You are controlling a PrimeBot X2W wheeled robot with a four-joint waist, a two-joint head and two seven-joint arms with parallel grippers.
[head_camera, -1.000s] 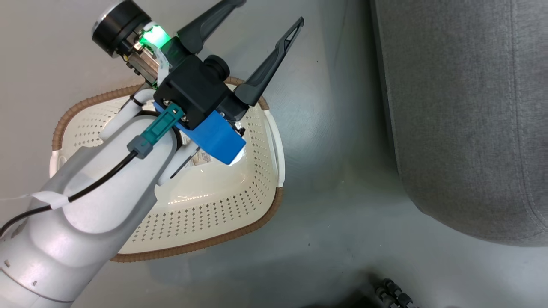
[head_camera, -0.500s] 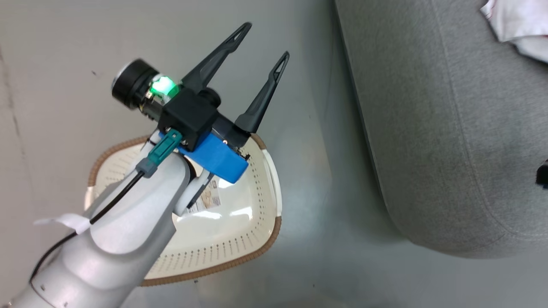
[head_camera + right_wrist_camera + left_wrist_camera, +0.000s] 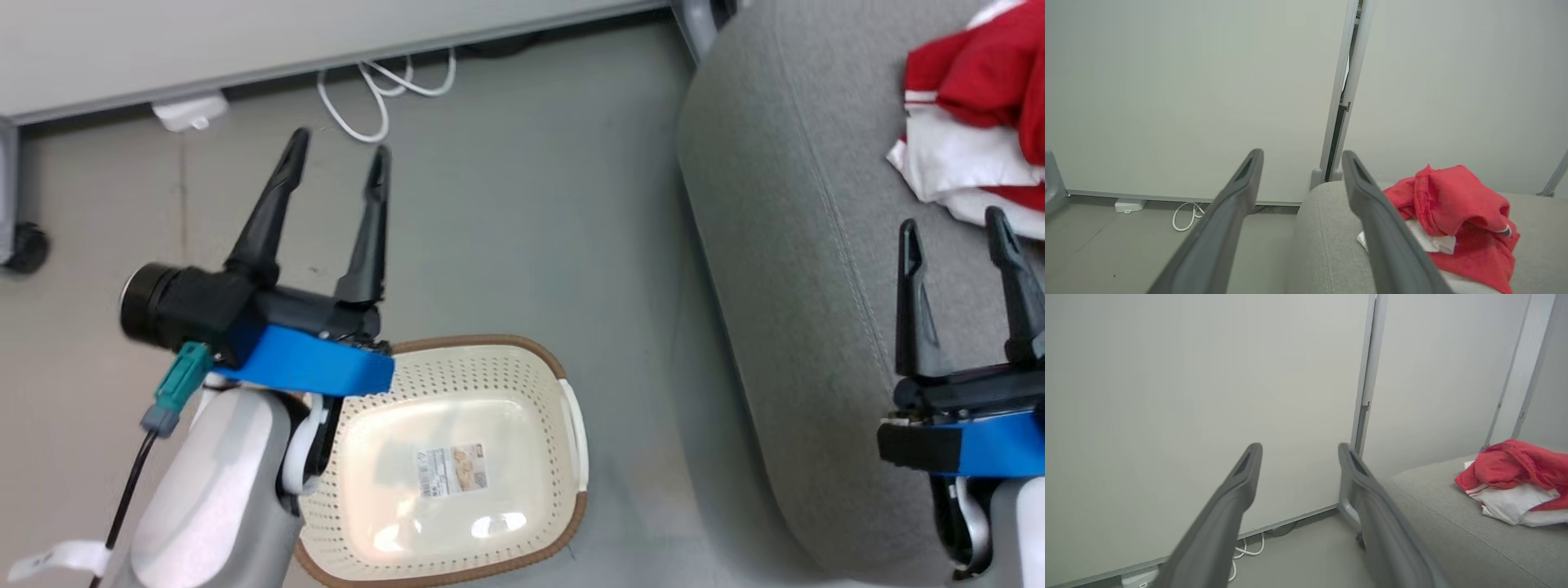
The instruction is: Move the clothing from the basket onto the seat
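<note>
The red and white clothing (image 3: 984, 122) lies bunched on the grey seat (image 3: 800, 269) at the right; it also shows as clothing (image 3: 1515, 482) and clothing (image 3: 1453, 220) on the seat (image 3: 1323, 245) in the wrist views. The cream basket (image 3: 457, 465) with its brown rim stands on the floor at lower centre, holding no clothes, only a label on its bottom. My left gripper (image 3: 339, 159) is open in the air above the floor, beyond the basket's far left edge. My right gripper (image 3: 951, 224) is open over the seat, just short of the clothing, with nothing between its fingers.
A pale wall panel (image 3: 245, 33) runs along the far side, with a white coiled cable (image 3: 384, 90) and a white plug block (image 3: 189, 110) on the floor at its foot. A black caster (image 3: 24, 245) stands at the far left. Grey floor (image 3: 531, 229) separates basket and seat.
The head camera has tilted up and turned, so the wall, cable and clothing have come into view. My right gripper now shows over the seat. My left gripper has swung to point straight ahead, still open.
</note>
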